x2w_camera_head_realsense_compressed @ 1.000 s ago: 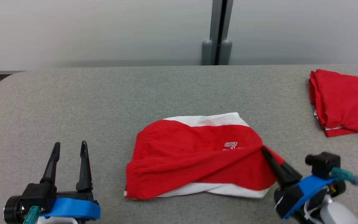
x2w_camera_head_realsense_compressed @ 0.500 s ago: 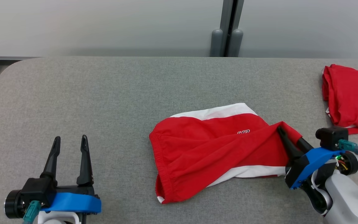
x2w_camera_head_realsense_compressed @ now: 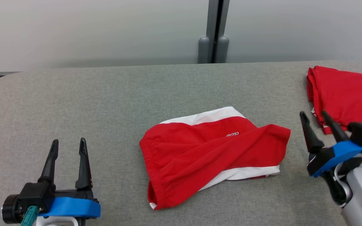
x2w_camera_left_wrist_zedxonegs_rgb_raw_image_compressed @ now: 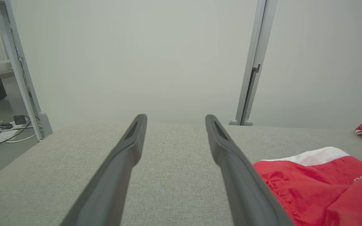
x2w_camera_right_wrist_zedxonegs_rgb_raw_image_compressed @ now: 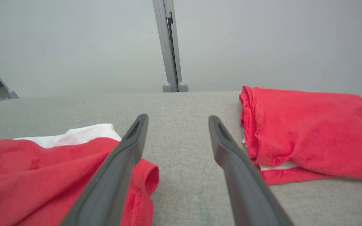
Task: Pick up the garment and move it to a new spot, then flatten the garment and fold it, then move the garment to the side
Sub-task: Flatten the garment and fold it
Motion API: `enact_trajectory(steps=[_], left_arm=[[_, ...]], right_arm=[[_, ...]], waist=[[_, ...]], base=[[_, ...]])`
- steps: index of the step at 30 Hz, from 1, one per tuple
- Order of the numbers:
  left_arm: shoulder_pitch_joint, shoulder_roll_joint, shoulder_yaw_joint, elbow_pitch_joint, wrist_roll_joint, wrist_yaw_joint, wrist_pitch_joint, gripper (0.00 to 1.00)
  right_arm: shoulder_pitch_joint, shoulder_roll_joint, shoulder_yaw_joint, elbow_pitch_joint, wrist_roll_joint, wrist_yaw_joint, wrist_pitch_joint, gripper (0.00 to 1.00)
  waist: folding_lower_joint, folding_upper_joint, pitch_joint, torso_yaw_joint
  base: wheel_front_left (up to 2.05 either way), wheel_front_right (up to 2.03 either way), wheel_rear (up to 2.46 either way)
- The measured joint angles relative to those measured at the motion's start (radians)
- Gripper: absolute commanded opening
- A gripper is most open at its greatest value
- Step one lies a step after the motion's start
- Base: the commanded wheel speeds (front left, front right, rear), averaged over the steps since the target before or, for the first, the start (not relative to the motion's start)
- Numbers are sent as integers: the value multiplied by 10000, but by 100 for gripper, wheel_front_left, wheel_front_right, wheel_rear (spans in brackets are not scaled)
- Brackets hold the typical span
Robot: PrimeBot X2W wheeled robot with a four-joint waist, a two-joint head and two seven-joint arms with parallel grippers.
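The red and white garment (x2w_camera_head_realsense_compressed: 212,153) lay crumpled and half folded on the grey table (x2w_camera_head_realsense_compressed: 105,103) beneath it. The right gripper (x2w_camera_head_realsense_compressed: 313,113) stood just to the right of the garment's red corner, clear of the cloth, its two dark fingers spread apart and holding nothing. In the right wrist view the garment's rolled hem sat beside one finger, with bare grey surface between the fingers. The left gripper (x2w_camera_head_realsense_compressed: 68,141) waited well to the garment's left, also spread and empty. Farther right of the garment lay a folded red cloth (x2w_camera_head_realsense_compressed: 347,94).
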Motion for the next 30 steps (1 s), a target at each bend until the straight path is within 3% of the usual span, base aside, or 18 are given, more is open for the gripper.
enact_trajectory(steps=[7, 15, 30], left_arm=[[167, -12, 31, -105, 44, 0, 0, 100], [396, -25, 127, -138, 75, 0, 0, 100], [718, -40, 56, -111, 140, 0, 0, 100]], right_arm=[[1331, 698, -1425, -2481, -1262, 0, -8, 100], [2913, 1871, -1831, -4497, -2495, -2, -10, 100], [4298, 2617, -1983, -5064, -3519, -2, -10, 100]], waist=[[0, 0, -113, -230], [0, 0, -307, -367], [0, 0, -573, -406]], base=[[0, 0, 0], [0, 0, 0], [0, 0, 0]])
